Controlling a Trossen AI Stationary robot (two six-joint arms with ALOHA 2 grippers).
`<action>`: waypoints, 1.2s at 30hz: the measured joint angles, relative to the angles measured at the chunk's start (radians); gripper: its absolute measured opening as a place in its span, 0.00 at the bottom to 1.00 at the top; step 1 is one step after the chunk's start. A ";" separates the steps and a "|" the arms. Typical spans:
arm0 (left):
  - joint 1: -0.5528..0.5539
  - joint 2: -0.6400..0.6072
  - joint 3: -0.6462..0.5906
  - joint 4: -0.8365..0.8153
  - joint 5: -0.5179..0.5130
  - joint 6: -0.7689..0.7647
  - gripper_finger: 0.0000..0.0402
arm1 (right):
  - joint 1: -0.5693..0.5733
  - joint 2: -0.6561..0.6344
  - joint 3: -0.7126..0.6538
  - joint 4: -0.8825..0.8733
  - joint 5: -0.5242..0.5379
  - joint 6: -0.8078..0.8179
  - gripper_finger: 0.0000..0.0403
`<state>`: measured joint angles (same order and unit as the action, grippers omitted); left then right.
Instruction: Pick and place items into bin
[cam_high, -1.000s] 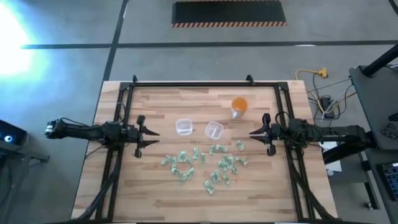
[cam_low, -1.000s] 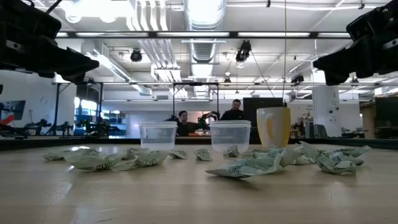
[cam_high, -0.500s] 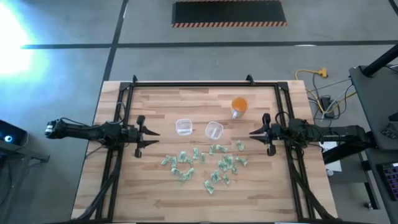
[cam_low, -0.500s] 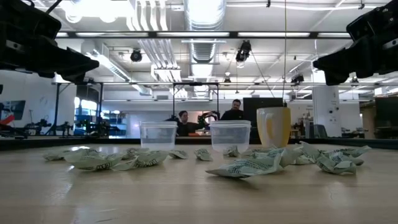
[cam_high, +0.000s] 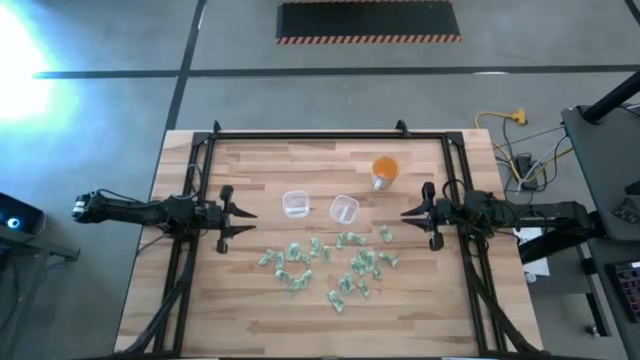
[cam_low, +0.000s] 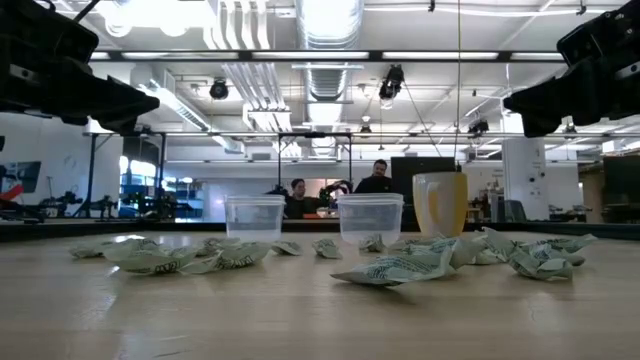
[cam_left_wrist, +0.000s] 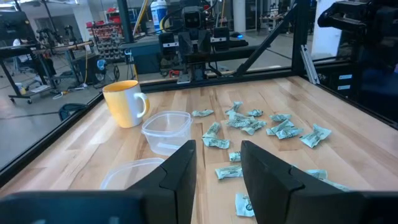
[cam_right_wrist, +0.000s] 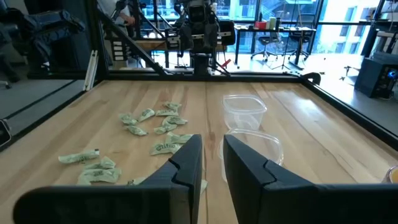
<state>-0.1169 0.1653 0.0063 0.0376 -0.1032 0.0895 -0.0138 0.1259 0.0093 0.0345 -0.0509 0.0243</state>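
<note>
You have a smooth wooden plank table (cam_high: 250, 310) with about twenty crinkly little green-and-white wrappers (cam_high: 330, 265) scattered in a loose patch across its middle, pointing every which way, just in front of two see-through plastic tubs (cam_high: 294, 204) and a shiny orange mug (cam_high: 384, 171). Your left gripper (cam_high: 246, 222) hangs above the table's left side, empty, with a small gap between its dark fingers (cam_left_wrist: 180, 168). Your right gripper (cam_high: 408, 222) hangs over the right side, empty, with an even thinner gap.
</note>
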 joint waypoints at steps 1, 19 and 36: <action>0.000 0.000 0.000 0.000 0.000 0.000 0.27 | 0.000 0.000 0.000 0.000 0.000 0.000 0.14; 0.000 0.000 0.000 0.000 0.000 0.000 0.27 | 0.000 0.000 0.000 0.000 0.000 0.001 0.14; 0.000 0.000 0.000 0.000 0.000 0.000 0.27 | 0.000 0.000 0.000 0.183 0.000 0.088 0.14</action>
<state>-0.1173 0.1650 0.0063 0.0376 -0.1032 0.0894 -0.0138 0.1261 0.0093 0.2173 -0.0509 0.1121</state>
